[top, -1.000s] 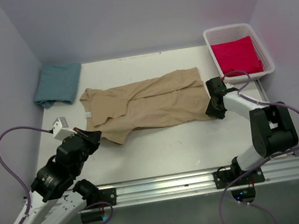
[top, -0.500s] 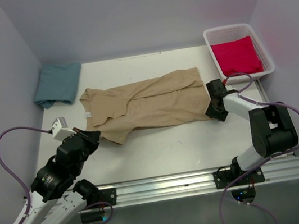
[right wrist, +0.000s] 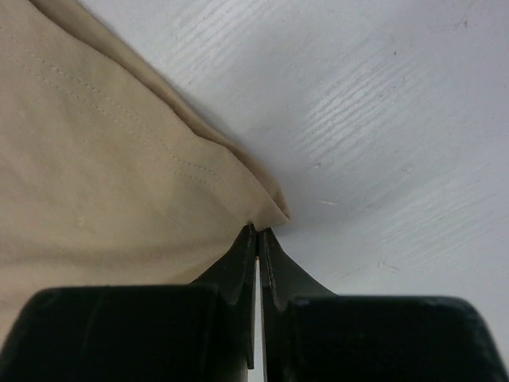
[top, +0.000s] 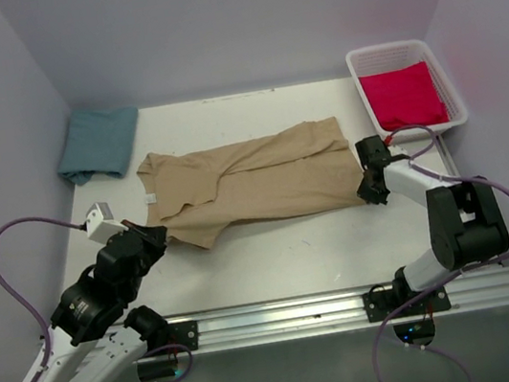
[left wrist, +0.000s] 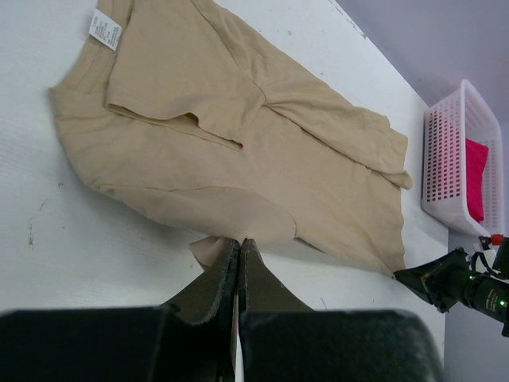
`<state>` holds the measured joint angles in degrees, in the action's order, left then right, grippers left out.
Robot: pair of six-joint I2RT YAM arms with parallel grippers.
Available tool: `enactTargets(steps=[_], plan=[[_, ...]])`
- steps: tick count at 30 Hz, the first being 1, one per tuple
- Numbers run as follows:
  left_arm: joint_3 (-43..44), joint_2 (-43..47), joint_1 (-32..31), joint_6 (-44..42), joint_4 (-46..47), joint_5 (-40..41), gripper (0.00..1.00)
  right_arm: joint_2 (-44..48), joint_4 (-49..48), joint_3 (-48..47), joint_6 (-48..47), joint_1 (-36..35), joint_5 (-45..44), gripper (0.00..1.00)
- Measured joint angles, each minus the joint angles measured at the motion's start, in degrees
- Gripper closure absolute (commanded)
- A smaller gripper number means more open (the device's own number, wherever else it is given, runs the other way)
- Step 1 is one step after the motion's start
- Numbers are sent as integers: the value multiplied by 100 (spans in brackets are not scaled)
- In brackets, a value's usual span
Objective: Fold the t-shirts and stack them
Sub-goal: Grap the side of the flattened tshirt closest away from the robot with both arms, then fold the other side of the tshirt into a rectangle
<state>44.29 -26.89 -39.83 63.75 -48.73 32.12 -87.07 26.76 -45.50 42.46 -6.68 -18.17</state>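
Note:
The tan t-shirt (top: pixel 254 186) lies spread sideways on the white table, collar to the left, hem to the right; it also shows in the left wrist view (left wrist: pixel 238 151) and the right wrist view (right wrist: pixel 103 151). My left gripper (top: pixel 157 235) is shut on its near left edge (left wrist: pixel 237 240). My right gripper (top: pixel 366 185) is shut on its near right hem corner (right wrist: pixel 260 229). The teal t-shirt (top: pixel 99 144) lies folded at the back left. The red-pink t-shirt (top: pixel 402 97) lies folded in the white basket (top: pixel 452 87).
The basket stands at the back right corner and shows in the left wrist view (left wrist: pixel 445 159). Grey walls close in the left, back and right. A metal rail (top: pixel 350 307) runs along the near edge.
My right gripper has drawn the hem corner a little to the right, and my left gripper has edged back to the left. The shirt lies flatter and more stretched.

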Motion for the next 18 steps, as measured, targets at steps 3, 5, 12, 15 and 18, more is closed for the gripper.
enactTargets(steps=[3, 5, 12, 15, 18], plan=[[96, 9, 0, -42, -52, 50, 100, 216, 4, 166, -22, 4, 111, 100], [197, 15, 0, -61, -94, 109, 100, 535, 111, 302, -68, 4, 181, 100], [553, 52, 0, -168, -422, 400, 100, 2232, 704, 393, -289, 4, 236, 100], [625, 70, 0, -186, -533, 494, 100, 2531, 968, 297, -363, 4, 223, 100], [651, 79, 0, -186, -632, 566, 100, 2564, 1185, 160, -433, 4, 221, 100]])
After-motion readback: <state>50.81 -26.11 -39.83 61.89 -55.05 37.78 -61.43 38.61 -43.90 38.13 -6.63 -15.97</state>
